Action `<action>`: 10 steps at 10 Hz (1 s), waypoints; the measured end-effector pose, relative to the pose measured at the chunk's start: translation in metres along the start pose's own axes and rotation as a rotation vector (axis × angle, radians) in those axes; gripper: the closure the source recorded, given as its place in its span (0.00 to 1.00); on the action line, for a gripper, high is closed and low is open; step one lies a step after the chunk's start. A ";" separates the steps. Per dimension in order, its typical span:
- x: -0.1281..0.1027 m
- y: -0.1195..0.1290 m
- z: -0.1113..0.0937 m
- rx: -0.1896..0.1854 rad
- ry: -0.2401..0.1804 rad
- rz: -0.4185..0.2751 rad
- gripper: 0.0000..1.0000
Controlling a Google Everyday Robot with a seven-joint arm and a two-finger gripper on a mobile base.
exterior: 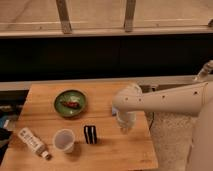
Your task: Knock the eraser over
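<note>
Off-white arm point(170, 102) seen as smooth chunky tube, rounded bulge at wrist joint. Pale greyish end effector point(125, 123) tucked under that bulge, over right side of worktop point(107, 150).

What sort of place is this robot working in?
Probably an office or lab break area, though I can't be sure: a wooden table stands by a long window ledge, carrying a green plate, a clear cup and the eraser. The gripper hangs over the table, beside the eraser.
</note>
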 end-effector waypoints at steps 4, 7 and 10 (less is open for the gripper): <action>0.013 0.009 0.005 -0.019 0.024 -0.029 1.00; 0.013 0.009 0.005 -0.019 0.025 -0.029 1.00; 0.023 0.030 -0.008 -0.013 0.017 -0.060 1.00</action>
